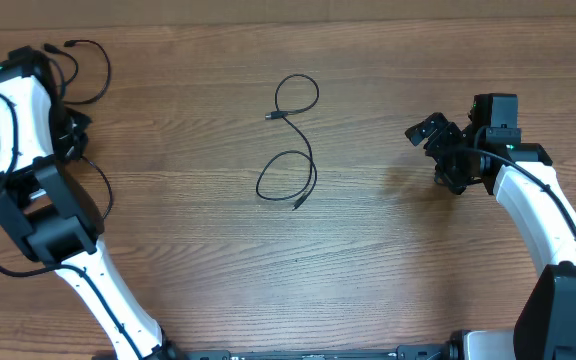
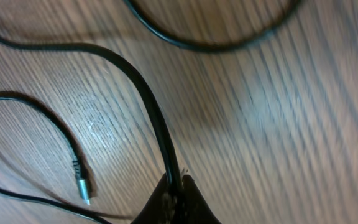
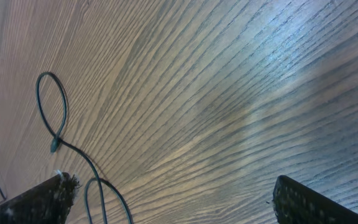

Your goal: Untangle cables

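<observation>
Two sets of fingers are seen, and their states differ. The left fingers [image 2: 166, 204] are pressed together at the bottom edge of the left wrist view, and a pinched cable [image 2: 149, 102] is clamped between their tips; from the pinch it is carried up and leftwards in a curve across the wooden surface [image 2: 278, 137], and it runs off the left edge of the view. Just beside these fingers a plug-tipped cable [image 2: 59, 130] is laid flat on the surface, its silver plug [image 2: 83, 188] pointed downwards and apart from the fingertips; a dark arc [image 2: 210, 45] is seen along the top of that view, blurred, and which cord it belongs to cannot be told. From overhead, this cluster of thin black cords [image 1: 105, 72] is found at the upper left of the surface, beside the white left arm [image 1: 8, 120]; some strands there are hidden by the arm. The right fingers [image 3: 39, 202] are spread wide, with wood grain and part of a cable seen between them. Well apart from both sets of fingers, an S-shaped cable [image 1: 313, 170] is laid alone near the middle of the surface, between the two arms; two open loops are formed by it, one above the other, with a small plug at each end; part of it is also caught at the lower left of the right wrist view. The right arm [image 1: 528, 195] is set at the right side of the surface, apart from that cable.
</observation>
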Action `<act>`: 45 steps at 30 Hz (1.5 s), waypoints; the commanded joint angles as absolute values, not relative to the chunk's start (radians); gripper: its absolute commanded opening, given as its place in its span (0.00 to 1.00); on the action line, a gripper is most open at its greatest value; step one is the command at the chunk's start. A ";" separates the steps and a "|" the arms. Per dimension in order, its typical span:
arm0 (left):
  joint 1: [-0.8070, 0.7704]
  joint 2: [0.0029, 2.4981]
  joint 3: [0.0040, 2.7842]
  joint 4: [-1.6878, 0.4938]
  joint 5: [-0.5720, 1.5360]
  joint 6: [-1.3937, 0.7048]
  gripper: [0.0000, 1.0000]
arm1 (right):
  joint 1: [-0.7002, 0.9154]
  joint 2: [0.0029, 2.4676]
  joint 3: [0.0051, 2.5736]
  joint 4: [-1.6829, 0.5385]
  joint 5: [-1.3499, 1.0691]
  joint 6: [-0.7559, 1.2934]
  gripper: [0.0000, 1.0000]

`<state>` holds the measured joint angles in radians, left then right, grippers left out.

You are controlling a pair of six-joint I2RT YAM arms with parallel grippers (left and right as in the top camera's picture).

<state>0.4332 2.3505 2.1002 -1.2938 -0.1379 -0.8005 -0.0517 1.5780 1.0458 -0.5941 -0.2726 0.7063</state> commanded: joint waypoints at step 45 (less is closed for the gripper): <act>0.749 2.305 2.307 -1.400 0.236 -0.533 0.48 | -0.053 1.579 1.068 -0.589 -0.262 0.703 1.00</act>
<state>0.7143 2.3440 2.2757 -1.3167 0.3981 -0.6762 -0.0517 1.5780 1.0458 -0.5938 -0.2726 0.7067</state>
